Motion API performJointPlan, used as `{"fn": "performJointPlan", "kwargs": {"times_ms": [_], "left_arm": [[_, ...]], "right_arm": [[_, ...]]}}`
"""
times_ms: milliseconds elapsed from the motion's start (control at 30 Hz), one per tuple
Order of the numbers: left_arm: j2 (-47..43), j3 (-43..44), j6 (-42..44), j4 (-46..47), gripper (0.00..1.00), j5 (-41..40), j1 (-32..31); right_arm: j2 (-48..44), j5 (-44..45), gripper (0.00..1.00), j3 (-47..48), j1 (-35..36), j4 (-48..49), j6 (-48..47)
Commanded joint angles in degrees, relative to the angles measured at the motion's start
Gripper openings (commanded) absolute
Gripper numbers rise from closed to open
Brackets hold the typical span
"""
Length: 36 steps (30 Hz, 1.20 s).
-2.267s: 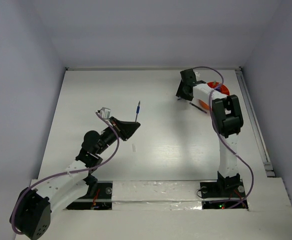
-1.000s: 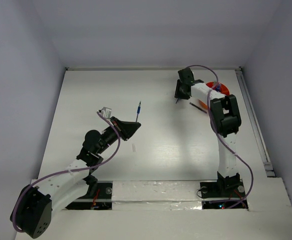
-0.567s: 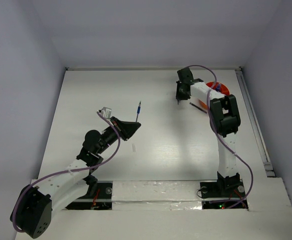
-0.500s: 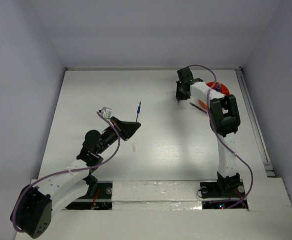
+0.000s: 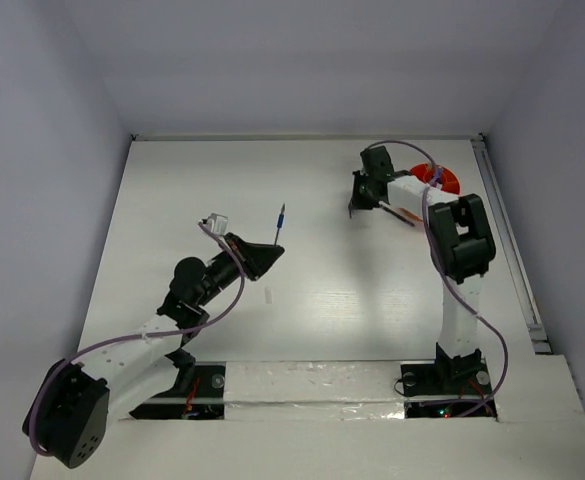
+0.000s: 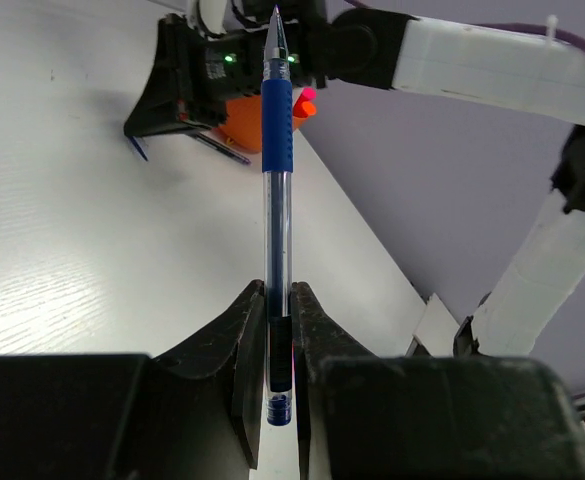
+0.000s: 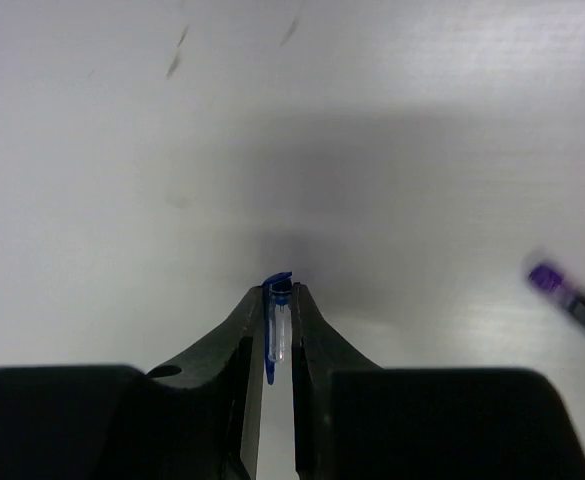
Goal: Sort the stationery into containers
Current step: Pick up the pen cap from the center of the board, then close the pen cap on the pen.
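Clear plastic with a blue rubber sleeve, the slim pen (image 6: 278, 180) juts straight out of my left gripper (image 6: 279, 300), pinched at its tail above the matte white bench (image 5: 322, 290). My right gripper (image 7: 275, 297) is nipped tight on a tiny clear, blue-capped piece (image 7: 278, 335), near the round orange plastic cup (image 5: 440, 180).

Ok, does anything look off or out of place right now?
Nothing spilled or broken. The left gripper pinches the blue clear-barrelled pen only by its tail end, and a small white scrap lies alone mid-table; unidentifiable.
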Motion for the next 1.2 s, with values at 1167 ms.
{"fn": "performJointPlan", "kwargs": {"times_ms": [1167], "left_arm": [[15.09,3.46,-9.85,13.42,0.00,-1.64,-4.97]], "right_arm": [[-39.53,-10.85,0.00,-43.63,16.36,66.48,30.57]]}}
